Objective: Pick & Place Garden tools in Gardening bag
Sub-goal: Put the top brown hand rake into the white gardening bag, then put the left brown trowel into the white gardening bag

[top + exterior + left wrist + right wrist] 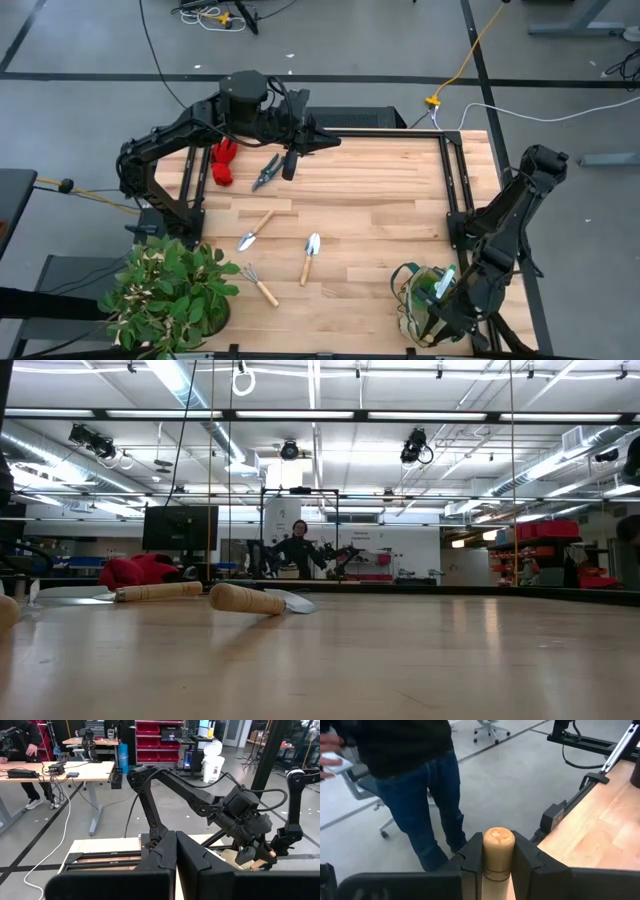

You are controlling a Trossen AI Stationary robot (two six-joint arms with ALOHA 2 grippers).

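Left to right: the left tool hovered with fingers pressed together and empty at the counter's far edge, the pruning shears and red gloves just beside it. The trowels lay mid-counter, only the right one's handle pointing towards the near edge. The right tool was clamped on a wooden-handled tool (held upright) directly over the gardening bag, so only a descent remained
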